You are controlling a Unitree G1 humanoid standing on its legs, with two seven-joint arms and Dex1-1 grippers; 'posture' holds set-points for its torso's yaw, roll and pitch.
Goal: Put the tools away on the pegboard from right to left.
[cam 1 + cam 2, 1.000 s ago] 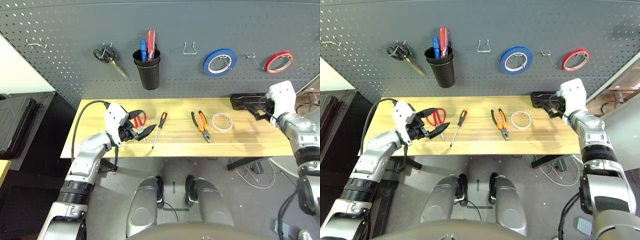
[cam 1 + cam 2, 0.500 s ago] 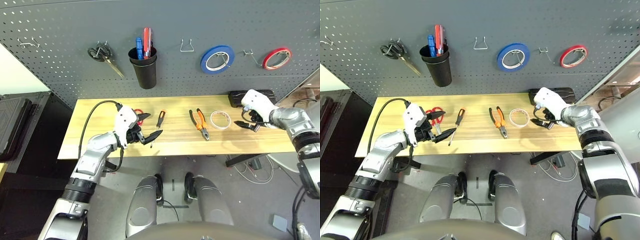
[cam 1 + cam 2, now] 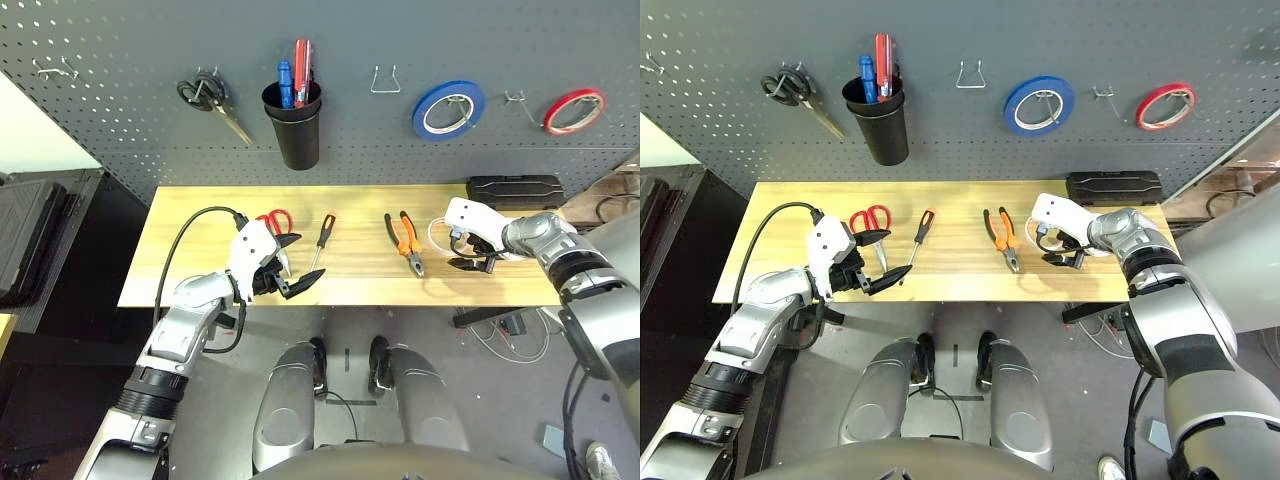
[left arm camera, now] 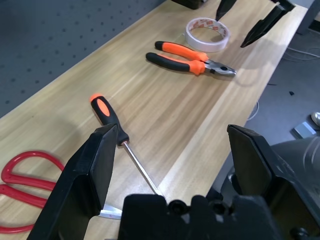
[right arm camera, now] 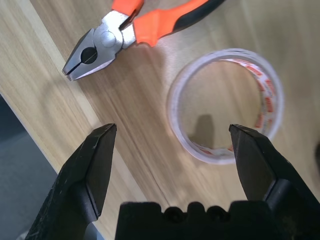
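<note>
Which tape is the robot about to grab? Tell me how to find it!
Look at the wooden table below the grey pegboard. At the right end of the row of tools, just past the orange pliers, lies a white tape roll under the open right gripper. It is the tape lying flat on the table; the blue tape and red tape hang on the pegboard.

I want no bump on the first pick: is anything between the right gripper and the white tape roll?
Nothing visible. The right gripper, open, hangs over the white tape roll; the pliers lie beside it.
</note>
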